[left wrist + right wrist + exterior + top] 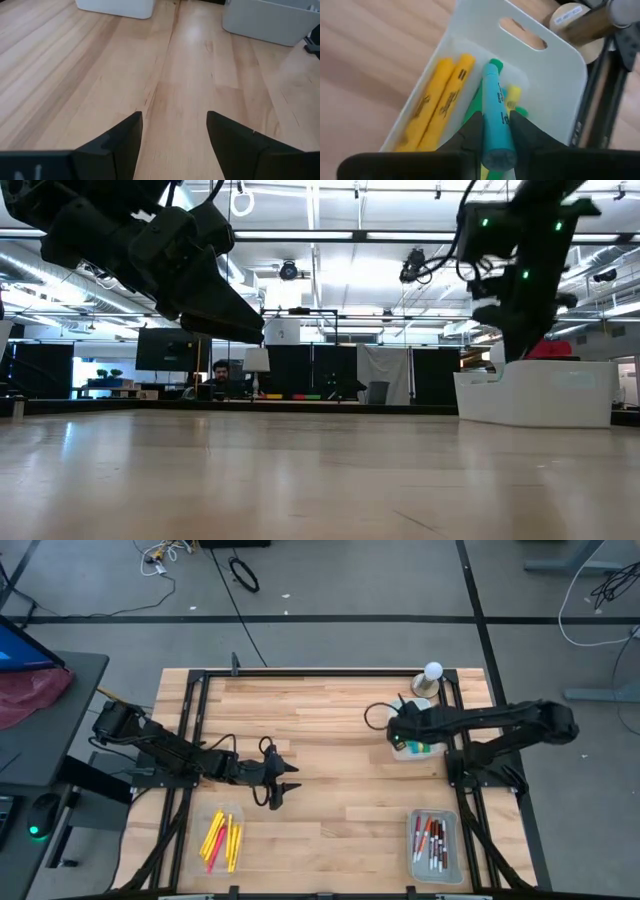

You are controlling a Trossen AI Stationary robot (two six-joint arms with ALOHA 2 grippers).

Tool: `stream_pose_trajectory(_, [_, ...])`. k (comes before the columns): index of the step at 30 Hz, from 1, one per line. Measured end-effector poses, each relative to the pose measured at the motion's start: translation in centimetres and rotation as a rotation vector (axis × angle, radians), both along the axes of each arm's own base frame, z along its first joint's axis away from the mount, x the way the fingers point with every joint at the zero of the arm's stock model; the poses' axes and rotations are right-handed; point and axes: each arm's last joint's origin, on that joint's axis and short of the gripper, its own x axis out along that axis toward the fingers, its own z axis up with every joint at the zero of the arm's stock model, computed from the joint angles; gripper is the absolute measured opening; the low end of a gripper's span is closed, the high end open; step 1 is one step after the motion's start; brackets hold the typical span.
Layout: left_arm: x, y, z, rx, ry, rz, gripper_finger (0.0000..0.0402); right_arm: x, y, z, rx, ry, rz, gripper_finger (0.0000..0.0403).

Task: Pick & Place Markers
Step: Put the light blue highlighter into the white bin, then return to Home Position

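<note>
Teal marker (496, 117) sits pinched betw. the right gripper (496, 131) fingers, held just above a white bin (560, 85) near the far right of the wooden table (330, 720). Inside that bin: two yellow markers (437, 102), plus green ones under the teal. Left gripper (174, 132) hangs over bare wood at centre-left, jaws spread wide, nothing betw. them. Just in front of it, at the near edge, a clear tray (221, 839) w/ yellow and red/pink markers (219, 838). Near right corner, another clear tray (435, 846) w/ white markers (431, 839), dark and red caps. Person seated at a desk far back in the room (222, 372).
</note>
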Motion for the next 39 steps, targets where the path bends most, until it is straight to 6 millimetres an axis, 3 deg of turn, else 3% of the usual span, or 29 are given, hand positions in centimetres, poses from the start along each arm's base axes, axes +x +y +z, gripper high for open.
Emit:
stream_pose_trajectory(9, [0.0, 0.0, 0.0, 0.000, 0.001, 0.002, 0.0227, -0.3, -1.6, -2.7, 0.006, -0.072, -0.035, 0.0069])
stream_pose_trajectory(19, [0.0, 0.0, 0.0, 0.001, 0.000, 0.002, 0.0227, -0.5, -1.1, -3.3, 0.156, -0.062, 0.023, 0.0210])
stream_pose_trajectory(24, [0.0, 0.0, 0.0, 0.000, 0.000, 0.002, 0.0227, -0.3, -0.7, -0.9, 0.178, -0.079, 0.062, 0.0230])
stream_pose_trajectory(31, [0.0, 0.0, 0.0, 0.000, 0.001, 0.002, 0.0227, 0.0, 1.4, 5.5, 0.117, -0.284, 0.220, 0.0210])
stream_pose_trajectory(36, [0.0, 0.0, 0.0, -0.006, 0.000, 0.005, 0.0227, 0.4, 4.7, 8.3, 0.052, -0.534, 0.541, 0.0194])
stream_pose_trajectory(39, [0.0, 0.0, 0.0, -0.006, 0.000, 0.005, 0.0227, 0.7, 7.1, 8.2, -0.027, -0.663, 0.804, 0.0189])
